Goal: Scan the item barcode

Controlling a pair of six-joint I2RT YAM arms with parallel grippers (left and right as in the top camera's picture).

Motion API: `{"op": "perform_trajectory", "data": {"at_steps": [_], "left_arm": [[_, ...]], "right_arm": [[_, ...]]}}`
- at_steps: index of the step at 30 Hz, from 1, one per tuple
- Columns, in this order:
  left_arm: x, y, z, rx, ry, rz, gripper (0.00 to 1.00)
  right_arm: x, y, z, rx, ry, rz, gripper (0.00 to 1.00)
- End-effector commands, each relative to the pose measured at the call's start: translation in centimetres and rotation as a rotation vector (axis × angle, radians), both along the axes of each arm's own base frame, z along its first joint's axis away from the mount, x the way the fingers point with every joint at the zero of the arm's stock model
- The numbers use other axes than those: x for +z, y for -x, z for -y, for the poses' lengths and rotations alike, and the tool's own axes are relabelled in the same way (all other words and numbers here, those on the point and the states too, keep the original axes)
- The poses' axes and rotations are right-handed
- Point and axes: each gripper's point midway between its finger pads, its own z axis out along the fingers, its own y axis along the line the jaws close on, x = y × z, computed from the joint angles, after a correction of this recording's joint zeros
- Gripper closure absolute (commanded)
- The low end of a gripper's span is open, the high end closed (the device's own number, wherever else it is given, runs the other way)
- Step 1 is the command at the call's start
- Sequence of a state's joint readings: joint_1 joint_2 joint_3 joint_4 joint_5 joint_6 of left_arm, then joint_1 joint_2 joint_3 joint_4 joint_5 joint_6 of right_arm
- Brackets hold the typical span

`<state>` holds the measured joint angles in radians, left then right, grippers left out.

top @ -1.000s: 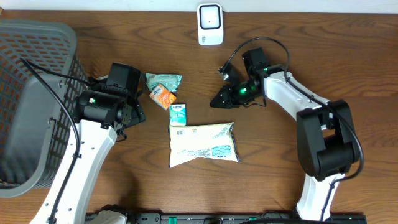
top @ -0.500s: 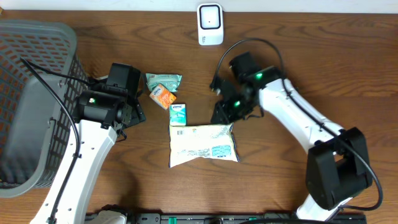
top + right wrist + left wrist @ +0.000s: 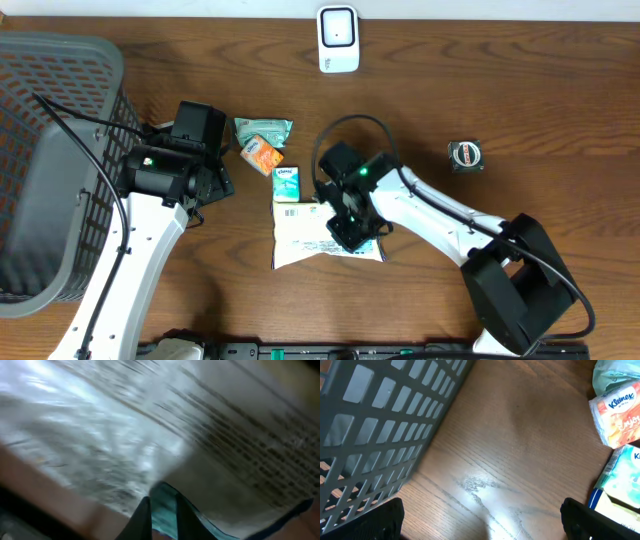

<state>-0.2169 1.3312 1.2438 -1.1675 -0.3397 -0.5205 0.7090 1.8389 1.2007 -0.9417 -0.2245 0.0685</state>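
Grey plastic lattice basket (image 3: 50, 150) fills the left end of the brown wooden table (image 3: 560, 90). Beside it hangs the left gripper (image 3: 213, 180), its fingertips (image 3: 380, 522) spread wide over bare wood and holding nothing. Just to its right lie a crumpled teal packet (image 3: 263, 128), an orange tissue pack (image 3: 263, 155) and a green-and-white tissue pack (image 3: 287, 183). Below them is the flat white printed pouch (image 3: 298, 240), seemingly the item to scan. It lies flat with its long axis running left to right. The right gripper (image 3: 352, 230) sits directly over the pouch's right half, its fingers (image 3: 144, 519) drawn almost together. The blurred wrist view does not show whether they pinch the film. The right arm is clearly the nearer one. The white scanner (image 3: 338, 40) stands at the far edge, well apart from the pouch, so a lift must carry it away from the robot. A small black round object (image 3: 465, 156) lies off to the right.
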Motion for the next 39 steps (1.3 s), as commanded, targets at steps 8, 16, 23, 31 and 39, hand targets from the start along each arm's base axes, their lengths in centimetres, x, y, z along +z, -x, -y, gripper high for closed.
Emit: {"op": "perform_trajectory", "data": {"at_steps": [8, 16, 23, 31, 39], "left_arm": [[0.3, 0.0, -0.4, 0.013, -0.009, 0.012, 0.02], [0.3, 0.0, -0.4, 0.013, -0.009, 0.012, 0.02], [0.3, 0.0, -0.4, 0.013, -0.009, 0.012, 0.02], [0.3, 0.0, -0.4, 0.013, -0.009, 0.012, 0.02], [0.3, 0.0, -0.4, 0.013, -0.009, 0.012, 0.02]], "right_arm": [[-0.6, -10.0, 4.0, -0.243, 0.108, 0.382, 0.73], [3.1, -17.3, 8.0, -0.441, 0.058, 0.509, 0.69], [5.7, -12.1, 2.1, -0.391, -0.334, 0.091, 0.37], [3.6, -5.3, 4.6, -0.363, -0.072, -0.095, 0.01], [3.3, -3.4, 1.5, -0.363, -0.257, -0.219, 0.01]]}}
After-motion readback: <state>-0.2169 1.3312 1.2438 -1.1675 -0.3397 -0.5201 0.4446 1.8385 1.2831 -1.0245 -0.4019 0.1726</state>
